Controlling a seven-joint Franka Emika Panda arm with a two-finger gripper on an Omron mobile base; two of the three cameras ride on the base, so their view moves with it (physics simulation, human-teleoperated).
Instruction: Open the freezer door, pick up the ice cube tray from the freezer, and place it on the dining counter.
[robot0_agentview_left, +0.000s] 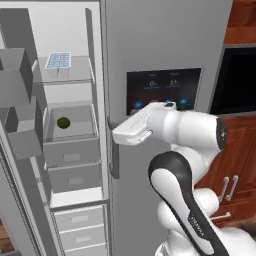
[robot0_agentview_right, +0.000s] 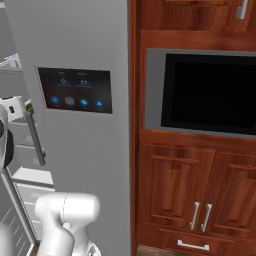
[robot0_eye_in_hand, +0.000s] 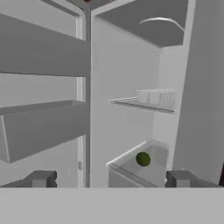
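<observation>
The freezer door (robot0_agentview_left: 15, 100) stands swung wide open to the left, its grey bins (robot0_eye_in_hand: 43, 127) facing me. Inside the freezer (robot0_agentview_left: 70, 150), the white and pale blue ice cube tray (robot0_agentview_left: 58, 60) lies flat on the upper shelf; in the hand view the tray (robot0_eye_in_hand: 156, 96) sits far ahead, right of centre. My gripper (robot0_eye_in_hand: 110, 179) is open and empty, its fingertips (robot0_eye_in_hand: 41, 178) wide apart. It hovers in front of the freezer opening, lower than the tray and well short of it. The dining counter is out of view.
A small round green item (robot0_agentview_left: 63, 122) lies in the open drawer below the tray's shelf. The shut fridge door with the dark touchscreen (robot0_agentview_left: 162, 90) and its bar handle (robot0_agentview_right: 35, 135) stands right beside my hand. Wooden cabinets and a black oven (robot0_agentview_right: 210, 92) lie to the right.
</observation>
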